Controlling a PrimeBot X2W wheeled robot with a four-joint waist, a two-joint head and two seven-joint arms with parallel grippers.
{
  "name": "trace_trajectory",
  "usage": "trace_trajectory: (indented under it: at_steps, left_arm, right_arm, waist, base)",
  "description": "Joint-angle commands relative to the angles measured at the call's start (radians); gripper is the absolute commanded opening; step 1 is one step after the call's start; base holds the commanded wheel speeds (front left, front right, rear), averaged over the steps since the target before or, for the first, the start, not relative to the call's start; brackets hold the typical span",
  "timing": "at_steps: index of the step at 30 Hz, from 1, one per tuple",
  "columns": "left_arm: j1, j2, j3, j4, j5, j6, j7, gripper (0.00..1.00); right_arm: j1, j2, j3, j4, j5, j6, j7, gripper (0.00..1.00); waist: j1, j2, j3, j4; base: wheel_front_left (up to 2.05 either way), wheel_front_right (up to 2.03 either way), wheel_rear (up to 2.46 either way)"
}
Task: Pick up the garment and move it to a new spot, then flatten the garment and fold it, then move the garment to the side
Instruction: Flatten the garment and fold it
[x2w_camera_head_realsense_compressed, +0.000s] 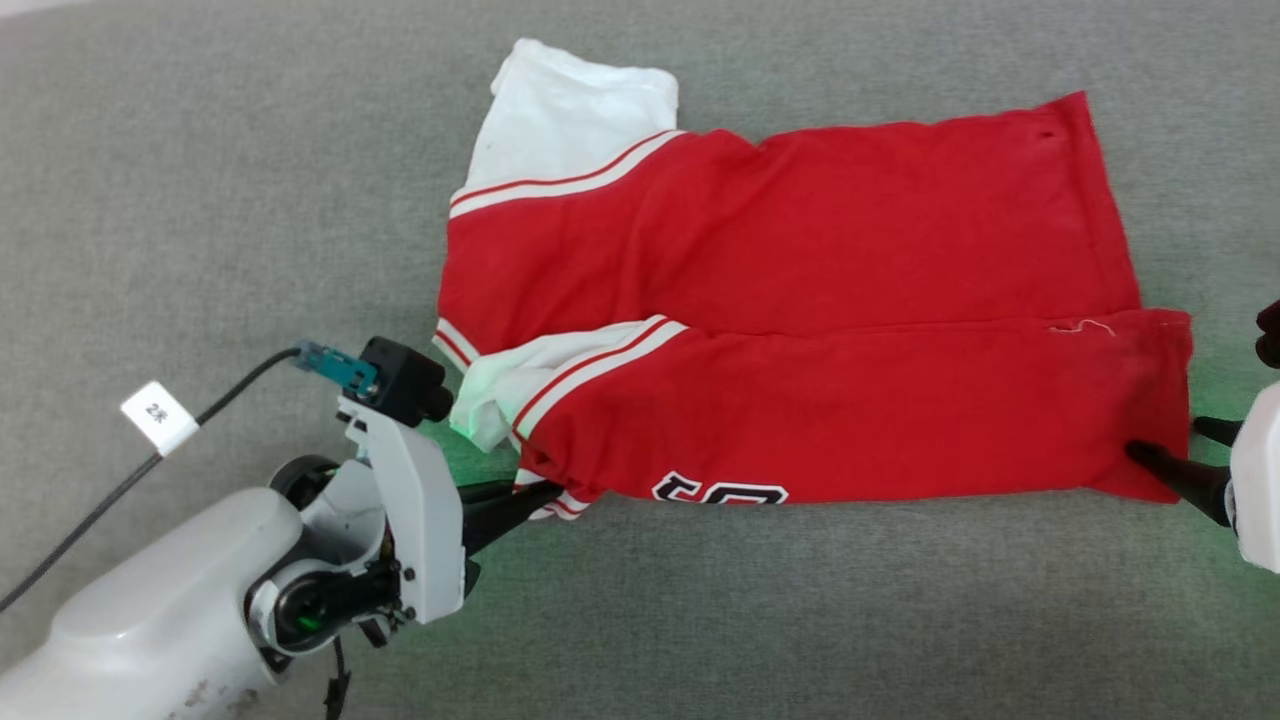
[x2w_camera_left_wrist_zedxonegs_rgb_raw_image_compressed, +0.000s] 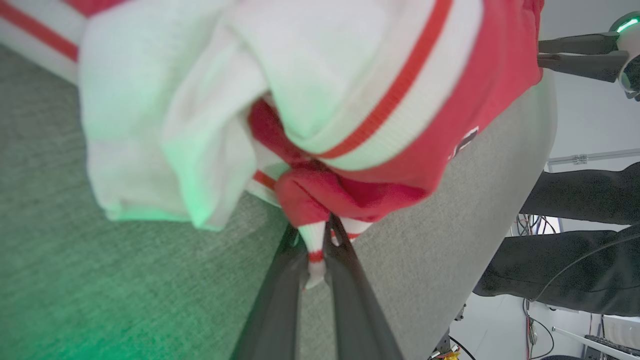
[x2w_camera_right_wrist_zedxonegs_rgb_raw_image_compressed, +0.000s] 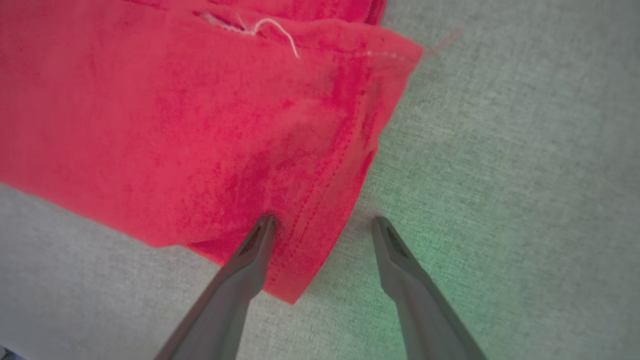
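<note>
The garment (x2w_camera_head_realsense_compressed: 800, 330), a soft red jersey shirt with white sleeves, red-and-white striped trim and black white-outlined lettering, lies folded lengthwise on a grey woven fabric surface (x2w_camera_head_realsense_compressed: 200, 150). In the head view bare surface rings the garment on every side. It is widest past the sleeve end and along the lettered fold edge, which leaves open room to move there. One white sleeve pokes out flat at the far sleeve corner. The other is bunched at the near one.

The left pincer (x2w_camera_head_realsense_compressed: 540, 497) sits at the garment's lettered edge, at the sleeve-end corner, closed tight on a tongue of striped trim. The right pincer (x2w_camera_head_realsense_compressed: 1180, 455) sits at the hem-end corner of the same edge with its jaws spread open. It grips nothing.

The left wrist view shows the trim pinched between two dark fingers (x2w_camera_left_wrist_zedxonegs_rgb_raw_image_compressed: 275, 310). It also shows the surface's edge running just past the garment's hem end, with tangled wires (x2w_camera_left_wrist_zedxonegs_rgb_raw_image_compressed: 530, 225) beyond.

The right wrist view shows one fingertip (x2w_camera_right_wrist_zedxonegs_rgb_raw_image_compressed: 265, 225) touching red cloth just inside the stitched hem. The other rests on bare surface just beside the hem. A loose white thread (x2w_camera_right_wrist_zedxonegs_rgb_raw_image_compressed: 290, 36) curls from the seam.

A black cable (x2w_camera_head_realsense_compressed: 100, 510) with a white tag (x2w_camera_head_realsense_compressed: 160, 415) trails well apart from the garment, past its sleeve end.
</note>
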Motion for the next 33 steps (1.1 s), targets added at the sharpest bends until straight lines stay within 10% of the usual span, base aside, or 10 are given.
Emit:
trace_trajectory:
  at_steps: [1,3,4,6,17,33]
  left_arm:
    - [0.011,-0.003,0.0,0.005,0.011,0.006,-0.005,0.0]
    - [0.013,-0.007,-0.002,0.0,0.02,0.007,-0.017,0.0]
    - [0.013,-0.009,-0.004,0.0,0.026,0.007,-0.022,0.0]
    - [0.015,-0.01,-0.001,0.003,0.04,0.012,-0.043,0.0]
    - [0.086,0.068,0.008,-0.071,0.09,0.033,-0.147,0.0]
    - [0.236,0.199,0.003,-0.349,0.113,0.18,-0.239,0.0]
  right_arm:
    - [-0.007,0.008,0.008,0.009,-0.005,-0.001,0.007,1.0]
    - [-0.019,0.017,0.03,0.039,-0.012,-0.002,0.019,1.0]
    - [-0.02,0.021,0.039,0.052,-0.013,-0.002,0.025,0.56]
    - [-0.017,0.027,0.057,0.061,0.0,-0.001,0.032,0.0]
    - [0.079,-0.041,-0.014,0.0,0.017,-0.002,-0.054,0.0]
    - [0.377,-0.051,-0.188,-0.232,-0.026,-0.002,-0.015,0.0]
  waist:
    - [-0.0001,0.0,0.013,0.015]
    - [-0.0001,0.0,0.016,0.024]
    - [-0.0001,0.0,0.017,0.028]
    - [-0.0001,0.0,0.015,0.033]
    - [-0.0001,0.0,-0.028,0.045]
    - [-0.0001,0.0,-0.061,0.043]
  base:
    - [0.0,0.0,0.0]
    - [0.0,0.0,0.0]
    - [0.0,0.0,0.0]
    - [0.0,0.0,0.0]
    - [0.0,0.0,0.0]
    - [0.0,0.0,0.0]
